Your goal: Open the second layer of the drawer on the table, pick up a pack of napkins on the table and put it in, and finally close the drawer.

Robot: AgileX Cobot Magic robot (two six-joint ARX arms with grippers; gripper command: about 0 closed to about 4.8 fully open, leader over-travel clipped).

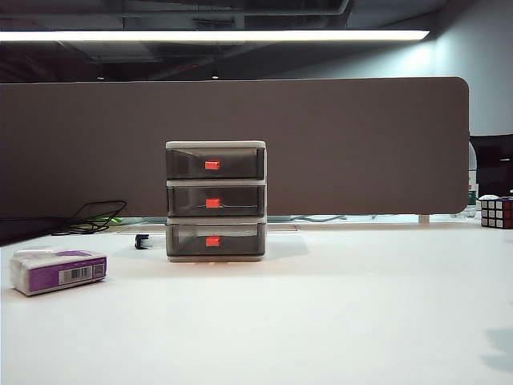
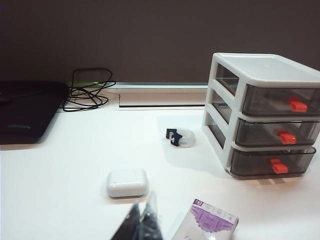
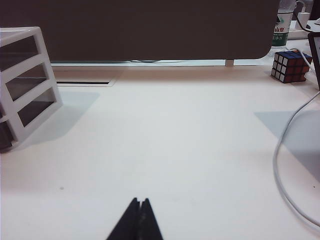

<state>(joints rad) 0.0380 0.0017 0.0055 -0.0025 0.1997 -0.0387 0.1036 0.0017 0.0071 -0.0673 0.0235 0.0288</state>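
Note:
The drawer (image 1: pixel 215 200) stands mid-table near the back, its three smoky tiers all pushed in. The second layer (image 1: pixel 215 203) carries a red-orange tab, also seen in the left wrist view as the second layer (image 2: pixel 276 133). The pack of napkins (image 1: pixel 58 270), purple and white with a barcode, lies at the left of the table (image 1: pixel 321 321). In the left wrist view the pack of napkins (image 2: pixel 207 222) sits just beside my left gripper (image 2: pixel 142 210), which is shut and holds nothing. My right gripper (image 3: pixel 140 202) is shut over bare table, well away from the drawer (image 3: pixel 25 85).
A small rounded white case (image 2: pixel 127 182) and a clear ring with a dark clip (image 2: pixel 180 137) lie left of the drawer. A tangle of black cable (image 2: pixel 87 95) and a dark pad (image 2: pixel 25 112) sit at the back left. A Rubik's cube (image 3: pixel 291 65) and white cable (image 3: pixel 290 160) are at the right.

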